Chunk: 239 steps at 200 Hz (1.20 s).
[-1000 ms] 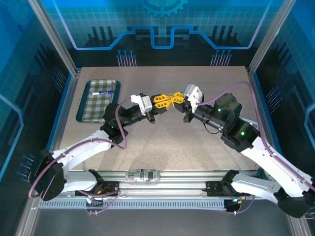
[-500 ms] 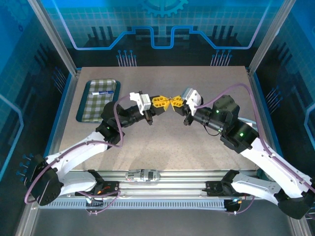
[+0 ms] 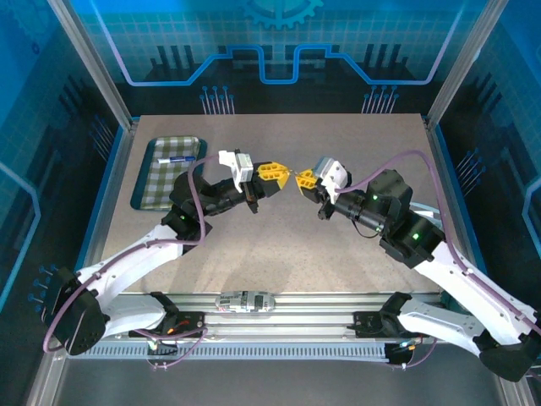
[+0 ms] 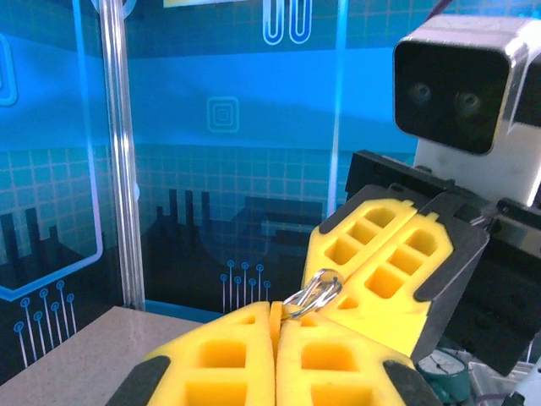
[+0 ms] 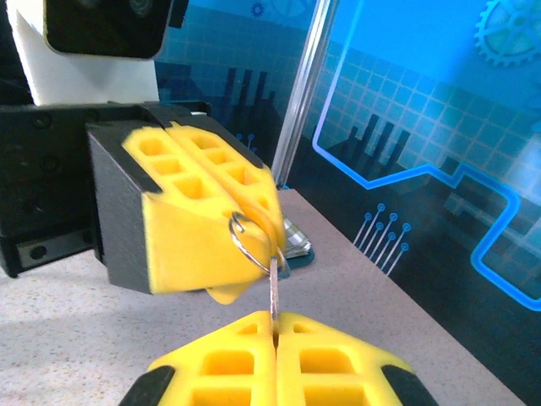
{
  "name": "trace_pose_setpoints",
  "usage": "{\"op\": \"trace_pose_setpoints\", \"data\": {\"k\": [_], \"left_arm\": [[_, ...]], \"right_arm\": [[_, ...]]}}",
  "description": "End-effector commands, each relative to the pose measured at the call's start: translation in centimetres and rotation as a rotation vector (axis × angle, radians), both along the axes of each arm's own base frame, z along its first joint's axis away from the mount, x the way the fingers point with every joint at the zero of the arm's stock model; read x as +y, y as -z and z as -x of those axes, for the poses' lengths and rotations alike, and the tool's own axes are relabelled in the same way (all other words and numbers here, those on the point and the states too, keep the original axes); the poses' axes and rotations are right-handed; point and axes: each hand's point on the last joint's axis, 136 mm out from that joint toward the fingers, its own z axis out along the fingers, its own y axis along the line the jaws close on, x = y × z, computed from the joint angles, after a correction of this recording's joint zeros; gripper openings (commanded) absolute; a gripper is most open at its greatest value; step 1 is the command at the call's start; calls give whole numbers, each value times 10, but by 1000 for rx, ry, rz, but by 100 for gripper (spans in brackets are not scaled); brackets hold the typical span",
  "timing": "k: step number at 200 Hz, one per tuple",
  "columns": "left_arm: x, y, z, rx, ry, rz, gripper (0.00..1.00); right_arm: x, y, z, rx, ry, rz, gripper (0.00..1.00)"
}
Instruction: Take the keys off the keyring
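My left gripper (image 3: 272, 172) is shut on the keyring, whose yellow-orange tag (image 4: 275, 318) is pinched between the fingertips. Its silver wire loop (image 4: 317, 292) sticks out toward the right gripper. In the right wrist view the loop (image 5: 242, 250) hangs at the left fingertips, with a bit of tag (image 5: 224, 294) below them. My right gripper (image 3: 306, 178) is shut on the key (image 5: 274, 288), a thin grey blade seen edge-on. The blade rises from the closed fingertips up to the loop. Both grippers are held above the table's middle, tip to tip, a small gap apart.
A green checked tray (image 3: 157, 188) holding a small white pen-like item (image 3: 177, 158) lies at the table's back left. Metal frame posts and blue panels wall in the table (image 3: 279, 245). The arms' bases are at the near edge.
The two grippers, touching tip to tip a second ago, have drawn apart. The left one pulled back to the left and the right one shifted slightly nearer.
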Motion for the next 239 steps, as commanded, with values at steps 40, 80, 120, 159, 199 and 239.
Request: {"op": "trace_pose_setpoints", "data": {"k": [40, 80, 120, 159, 199, 239], "left_arm": [[1, -33, 8, 26, 58, 15, 0], [-2, -28, 5, 88, 61, -23, 0], [3, -19, 8, 23, 34, -14, 24], [9, -11, 11, -70, -9, -13, 51], [20, -6, -7, -37, -120, 35, 99], [46, -6, -36, 132, -217, 195, 99]], "right_arm": [[4, 11, 0, -151, 69, 137, 0], [5, 4, 2, -236, 105, 158, 0], [6, -11, 7, -185, 74, 108, 0], [2, -16, 6, -94, 63, 101, 0], [2, -16, 5, -28, 49, 116, 0], [0, -14, -4, 48, 34, 76, 0]]}}
